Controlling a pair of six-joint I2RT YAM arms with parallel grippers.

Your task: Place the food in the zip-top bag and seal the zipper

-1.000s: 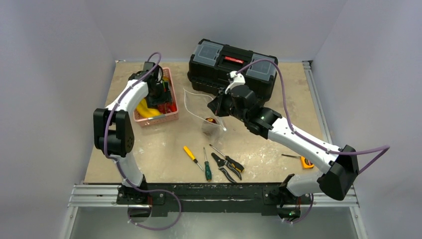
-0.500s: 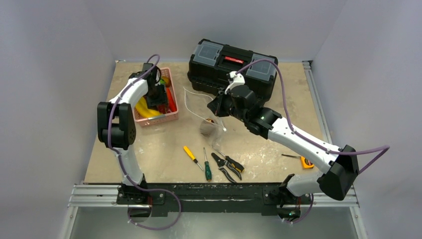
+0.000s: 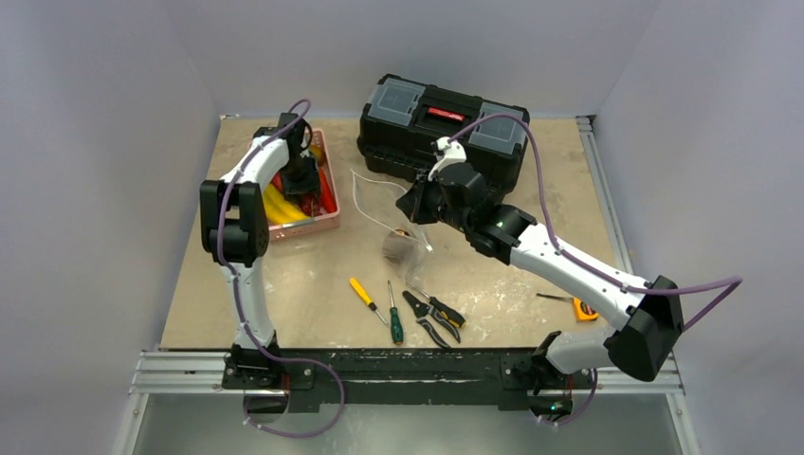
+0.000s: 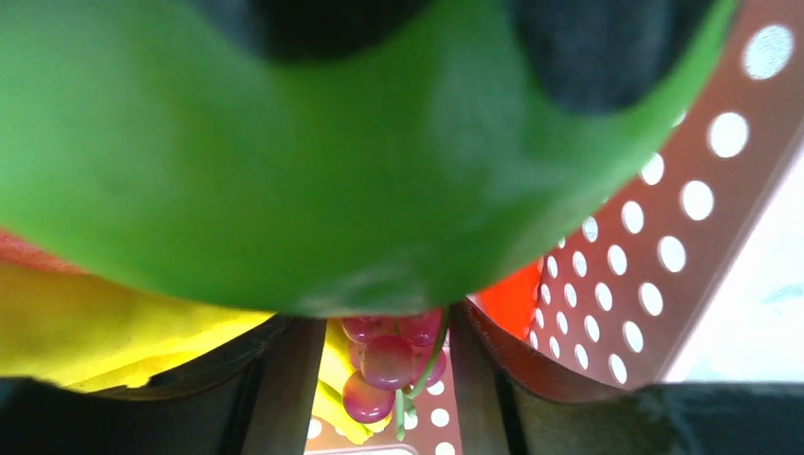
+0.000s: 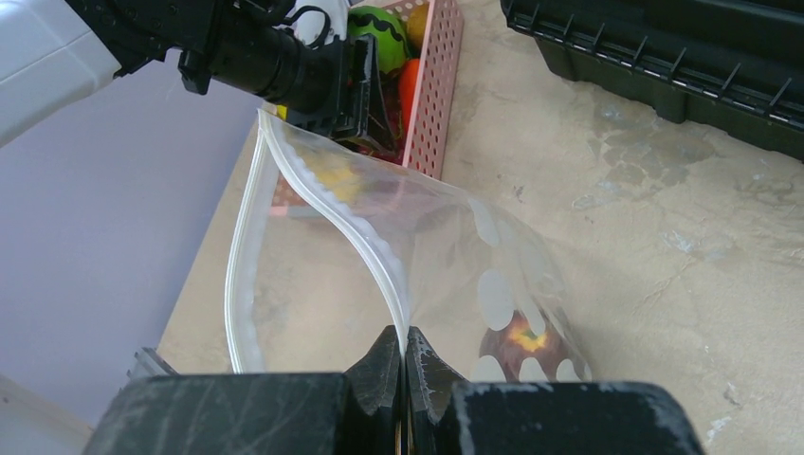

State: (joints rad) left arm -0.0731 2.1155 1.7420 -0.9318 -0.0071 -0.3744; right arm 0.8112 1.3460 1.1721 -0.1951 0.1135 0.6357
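now right gripper point(image 5: 406, 355) pinches zip-top bag point(image 5: 446, 237) holding red fruit point(image 5: 517, 343); left gripper point(image 3: 302, 180), grip unclear, amid basket point(image 5: 436, 95) food point(image 4: 284, 171).

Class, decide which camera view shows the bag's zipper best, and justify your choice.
Right wrist: the zipper curves large and clear from the shut right pincer across the bag's open mouth. Top external shows only a faint pale line; left wrist shows none of it, just food and basket.
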